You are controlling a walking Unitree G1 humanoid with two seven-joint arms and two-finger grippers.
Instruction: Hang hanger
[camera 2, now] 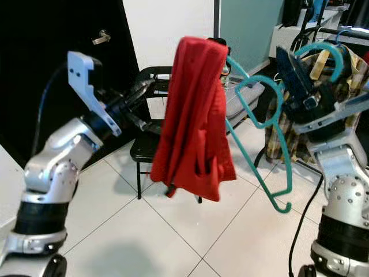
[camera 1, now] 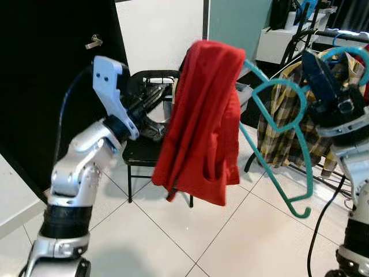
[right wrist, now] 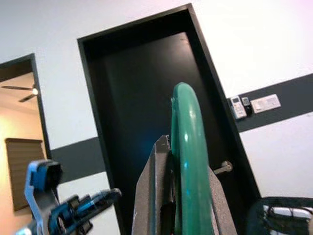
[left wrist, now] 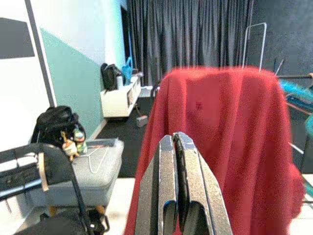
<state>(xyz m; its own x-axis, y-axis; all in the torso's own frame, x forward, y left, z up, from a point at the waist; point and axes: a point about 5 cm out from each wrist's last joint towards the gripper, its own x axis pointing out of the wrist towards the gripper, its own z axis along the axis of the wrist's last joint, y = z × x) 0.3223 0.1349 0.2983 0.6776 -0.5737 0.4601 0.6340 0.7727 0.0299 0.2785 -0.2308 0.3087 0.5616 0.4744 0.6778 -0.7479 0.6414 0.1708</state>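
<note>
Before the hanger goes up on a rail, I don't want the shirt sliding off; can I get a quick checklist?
1. Right gripper shut on the teal hanger: ok.
2. Red garment draped over the hanger: ok, though it sits bunched on one arm.
3. Left gripper free of the garment: ok, shut and just short of it.
4. Hanger hook unobstructed: cannot tell.
5. Black chair behind the garment, not snagging it: cannot tell.

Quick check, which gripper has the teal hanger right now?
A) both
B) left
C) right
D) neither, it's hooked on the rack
C: the right gripper is shut on the hook of the teal hanger, while the left gripper is shut on nothing, pointing at the red garment draped over the hanger.
</note>
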